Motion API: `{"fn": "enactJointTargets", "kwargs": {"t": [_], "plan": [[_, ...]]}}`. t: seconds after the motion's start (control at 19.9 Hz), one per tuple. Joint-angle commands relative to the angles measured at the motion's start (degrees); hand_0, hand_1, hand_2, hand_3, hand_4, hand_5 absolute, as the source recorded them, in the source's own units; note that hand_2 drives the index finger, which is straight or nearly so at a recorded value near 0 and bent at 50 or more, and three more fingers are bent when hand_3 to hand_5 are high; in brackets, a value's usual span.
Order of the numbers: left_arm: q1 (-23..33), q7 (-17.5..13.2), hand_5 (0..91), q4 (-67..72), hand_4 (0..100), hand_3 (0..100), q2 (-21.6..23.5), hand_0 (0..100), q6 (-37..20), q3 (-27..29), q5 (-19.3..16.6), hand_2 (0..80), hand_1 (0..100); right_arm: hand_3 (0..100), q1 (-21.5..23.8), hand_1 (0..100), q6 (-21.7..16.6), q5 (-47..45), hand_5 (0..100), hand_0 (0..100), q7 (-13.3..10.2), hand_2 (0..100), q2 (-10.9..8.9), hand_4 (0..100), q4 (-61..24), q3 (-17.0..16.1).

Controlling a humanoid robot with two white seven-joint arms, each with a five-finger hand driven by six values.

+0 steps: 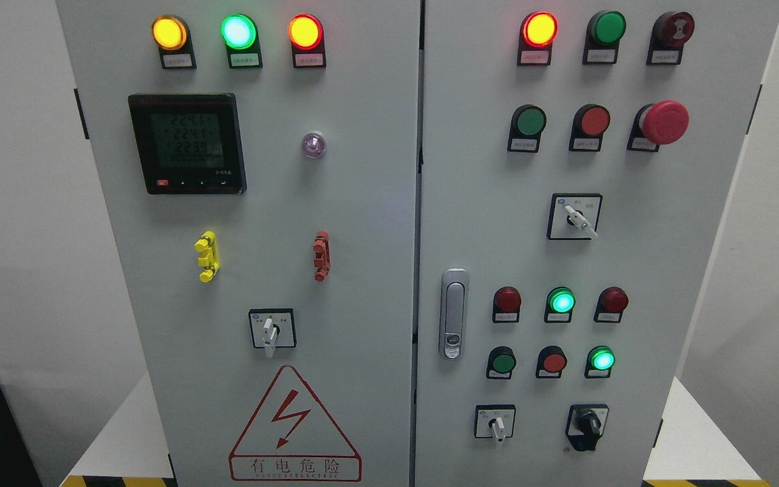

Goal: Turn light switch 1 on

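**Cabinet faced you, no hand in frame**

You had a grey two-door electrical cabinet (362,223) filling the head view, its two doors meeting at a seam just right of centre. It stood on a white platform (690,433) with yellow-and-black striping at the lower corners. Neither hand showed anywhere in the picture, so you could not tell how open either one was or whether it held anything.

On the left door you saw a black digital meter (187,143) with lit readouts, and near the bottom a red triangular shock warning sign (294,426). Across the top ran three lit lamps (238,31): amber, green and amber-red. A small purple lens (313,145) sat right of the meter. Below it were a yellow clip (207,256) and a red clip (322,256), then a white-handled rotary switch (271,329) with its handle pointing down.

On the right door a silver door latch (454,314) sat by the seam. A red mushroom stop button (663,122) stood out at upper right, with a second rotary switch (574,216) beneath it. Two small green lamps (561,301) glowed lower down. Along the bottom row were a white-handled selector (496,422) and a black knob selector (587,423). The labels were too small to read, so you could not tell which was light switch 1.
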Motion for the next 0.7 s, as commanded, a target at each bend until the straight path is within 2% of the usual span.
{"fn": "enactJointTargets", "kwargs": {"t": [0.0,0.1,0.2,0.25,0.35,0.45,0.5,0.65], "plan": [[5.48,1.25,0.0,-17.33,12,3,-0.17,27,0.55,0.56,-0.35,0.0,0,0,0.00,0,-0.02,0.00,0,0,0.05,0,0.02,0,0.01,0.03],[7.60,3.71,0.0,-24.01,17,7,-0.70,26,0.11,2.14,-0.43,0.0,0,0,0.00,0,-0.02,0.00,0,0,-0.04,0,0.01,0,0.01,0.03],[7.78,4.86,0.0,-29.73,24,13,-0.61,26,-1.28,3.55,-0.43,0.0,0,0,0.00,0,-0.02,0.00,0,0,-0.04,0,0.02,0,0.01,-0.06],[7.87,5.13,0.0,-32.28,29,20,-0.53,26,-3.03,3.55,-0.43,3.1,0,0,0.00,0,-0.02,0.00,0,0,0.05,0,0.02,0,0.01,0.03],[8.13,5.13,0.0,-36.24,32,24,-0.44,27,-7.60,3.73,-0.52,8.5,0,0,0.00,0,-0.02,0.00,0,0,0.05,0,0.01,0,0.01,0.03],[8.31,4.96,0.0,-40.72,34,26,-0.35,28,-11.56,3.64,-0.52,10.6,0,0,0.00,0,-0.02,0.00,0,0,-0.04,0,0.02,0,0.01,0.03],[8.40,4.78,0.0,-43.27,37,28,-0.26,27,-12.10,3.47,-0.52,11.0,2,0,0.00,0,-0.02,0.00,0,0,0.05,0,0.02,0,0.01,-0.06],[8.48,4.51,10.0,-52.32,49,34,-0.26,21,-12.19,2.94,-0.43,15.6,12,0,0.00,0,-0.02,0.00,0,0,-0.04,0,0.02,0,0.01,-0.06]]}}
